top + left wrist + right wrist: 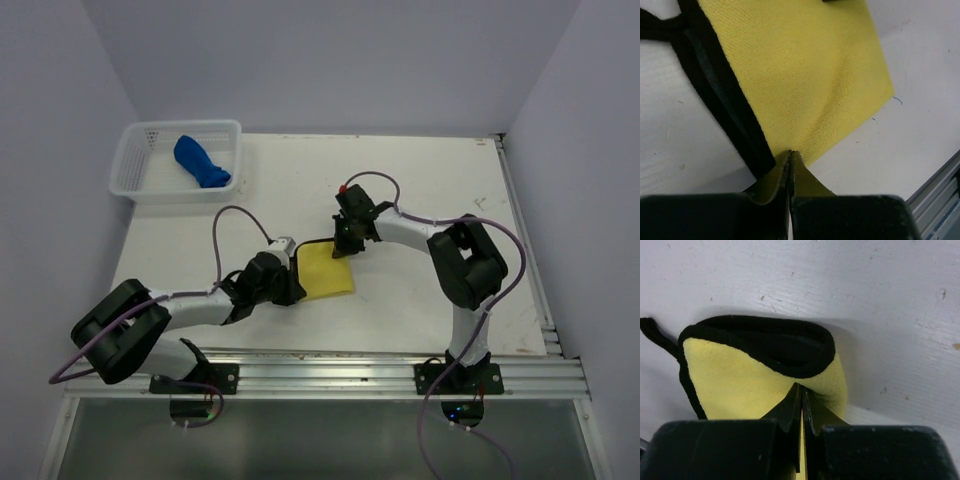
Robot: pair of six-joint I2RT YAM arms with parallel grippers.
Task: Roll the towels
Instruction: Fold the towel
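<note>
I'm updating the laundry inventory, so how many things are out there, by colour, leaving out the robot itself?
Blue towel: 1
Yellow towel: 1
White basket: 1
Total: 3

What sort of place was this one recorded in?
Probably a robot lab cell, not a home: a white table boxed in by plain walls, with an aluminium rail along its near edge.
</note>
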